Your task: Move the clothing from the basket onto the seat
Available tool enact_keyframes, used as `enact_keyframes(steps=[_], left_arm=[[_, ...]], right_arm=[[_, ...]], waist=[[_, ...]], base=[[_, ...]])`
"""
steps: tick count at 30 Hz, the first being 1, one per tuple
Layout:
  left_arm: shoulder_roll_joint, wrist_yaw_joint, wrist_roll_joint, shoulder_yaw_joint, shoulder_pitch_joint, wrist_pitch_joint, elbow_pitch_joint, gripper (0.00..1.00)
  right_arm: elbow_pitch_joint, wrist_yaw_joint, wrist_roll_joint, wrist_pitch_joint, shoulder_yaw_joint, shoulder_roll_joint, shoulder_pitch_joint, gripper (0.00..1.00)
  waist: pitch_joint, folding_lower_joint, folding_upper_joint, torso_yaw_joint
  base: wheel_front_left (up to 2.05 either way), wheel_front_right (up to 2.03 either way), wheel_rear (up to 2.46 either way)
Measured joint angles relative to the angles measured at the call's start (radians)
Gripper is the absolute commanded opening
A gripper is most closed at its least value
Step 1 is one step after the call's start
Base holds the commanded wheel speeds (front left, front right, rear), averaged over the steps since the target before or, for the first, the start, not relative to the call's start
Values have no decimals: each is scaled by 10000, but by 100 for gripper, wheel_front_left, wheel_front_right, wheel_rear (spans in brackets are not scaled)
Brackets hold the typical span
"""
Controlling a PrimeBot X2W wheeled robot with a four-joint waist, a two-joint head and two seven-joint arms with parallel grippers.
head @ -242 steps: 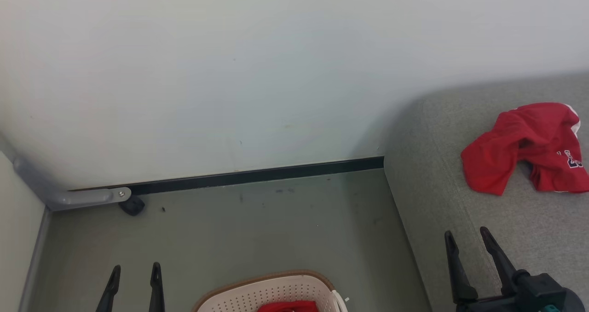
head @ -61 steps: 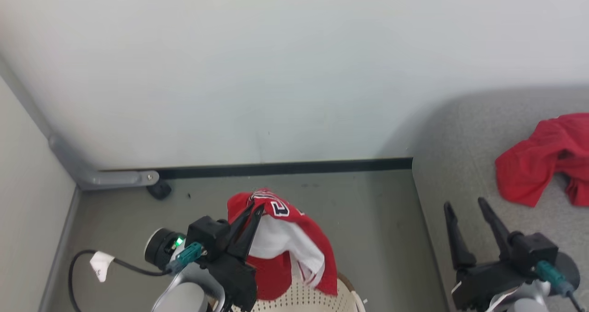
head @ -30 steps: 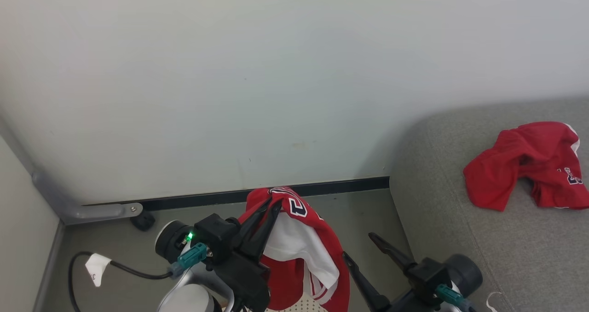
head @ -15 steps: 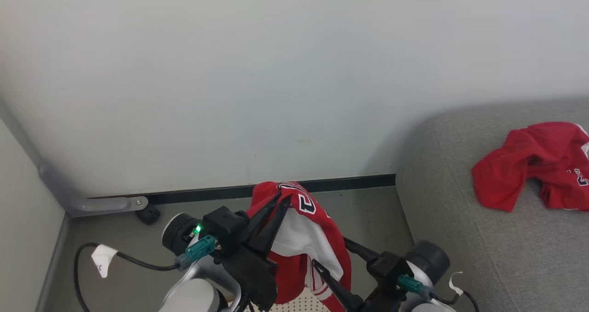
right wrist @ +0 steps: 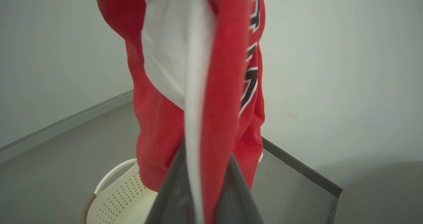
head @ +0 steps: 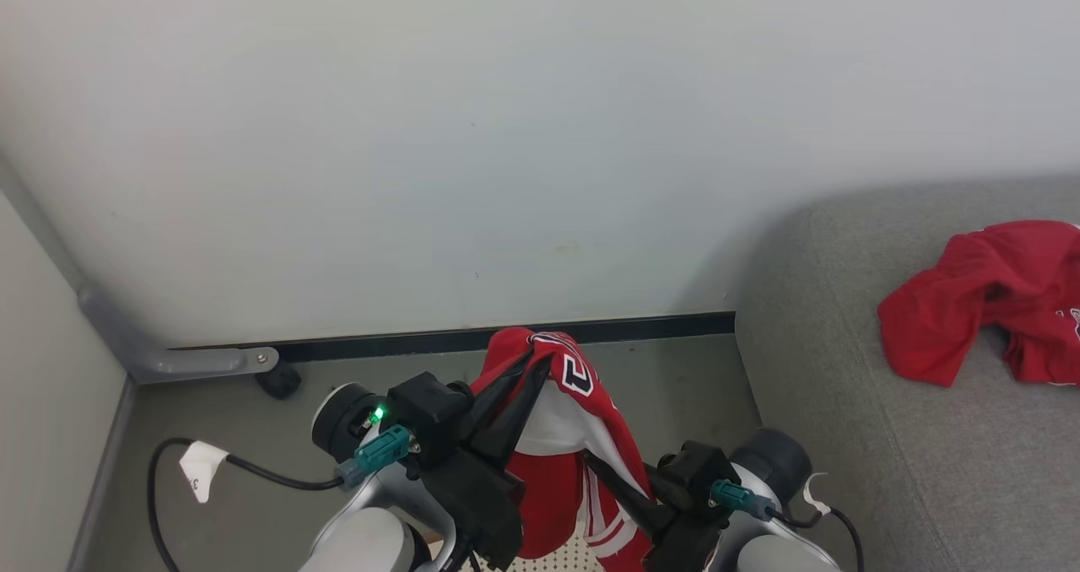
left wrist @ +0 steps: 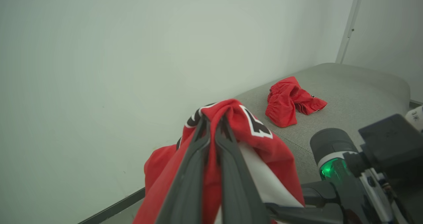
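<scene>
The left gripper point(left wrist: 214, 123) and right gripper point(right wrist: 205, 164), both clenched on the soft red-and-white garment point(head: 561, 424) above the cream perforated plastic basket point(right wrist: 122, 197), may tug apart and drop it.

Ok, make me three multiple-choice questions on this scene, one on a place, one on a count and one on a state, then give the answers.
1. Where does the crumpled red garment lie?
A) hanging from a hook
B) on the grey seat
C) under a table

2. How many red garments are in sight?
A) one
B) four
C) two

3. The fingers of the left gripper are:
A) shut on the hanging garment
B) spread wide and empty
C) gripping a bottle

Answers:
1 B, the head view shows it resting on top of the cushion.
2 C, one hangs from the fingers and one lies on the seat.
3 A, the left wrist view shows red cloth pinched between them.
</scene>
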State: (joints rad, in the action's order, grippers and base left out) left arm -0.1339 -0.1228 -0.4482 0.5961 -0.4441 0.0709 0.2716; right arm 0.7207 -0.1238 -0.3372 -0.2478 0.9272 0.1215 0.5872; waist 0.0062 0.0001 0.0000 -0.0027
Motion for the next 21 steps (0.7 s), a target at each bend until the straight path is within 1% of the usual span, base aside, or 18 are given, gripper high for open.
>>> enact_keyframes(steps=[6, 7, 8, 9, 10, 11, 12, 21], left_arm=[[-123, 163, -115, -121, 36, -4, -184, 0], [-132, 176, -180, -146, 54, -4, -201, 3], [-148, 186, -211, -163, 91, -4, -224, 25], [-150, 188, -242, -173, 148, -4, -238, 25], [-148, 224, -259, -176, 221, -4, -255, 47], [-148, 224, -259, -176, 221, -4, -255, 91], [-148, 261, -259, -174, 266, -4, -261, 100], [-151, 383, -359, -341, 493, 102, -431, 100]], right_arm=[[46, -6, -477, -12, -4, 130, 156, 0], [44, -6, -548, -13, -73, 201, 184, 0], [35, -6, -619, -15, -148, 284, 190, 0], [33, -6, -698, -15, -234, 370, 190, 0], [21, -8, -780, -15, -328, 460, 190, 0], [21, -8, -780, -15, -328, 460, 190, 0], [0, -8, -872, -17, -439, 556, 190, 0], [-640, -8, -1206, -13, -1611, 1732, 197, 0]], waist=[[57, 0, 0, -137], [64, 0, 0, -172], [72, 0, 0, -210], [81, 0, 0, -250], [90, 0, 0, -290], [90, 0, 0, -290], [100, 0, 0, -331], [147, 0, 0, -774]], base=[[0, 0, 0], [0, 0, 0], [0, 0, 0], [0, 0, 0], [0, 0, 0], [0, 0, 0], [0, 0, 0], [0, 0, 0]])
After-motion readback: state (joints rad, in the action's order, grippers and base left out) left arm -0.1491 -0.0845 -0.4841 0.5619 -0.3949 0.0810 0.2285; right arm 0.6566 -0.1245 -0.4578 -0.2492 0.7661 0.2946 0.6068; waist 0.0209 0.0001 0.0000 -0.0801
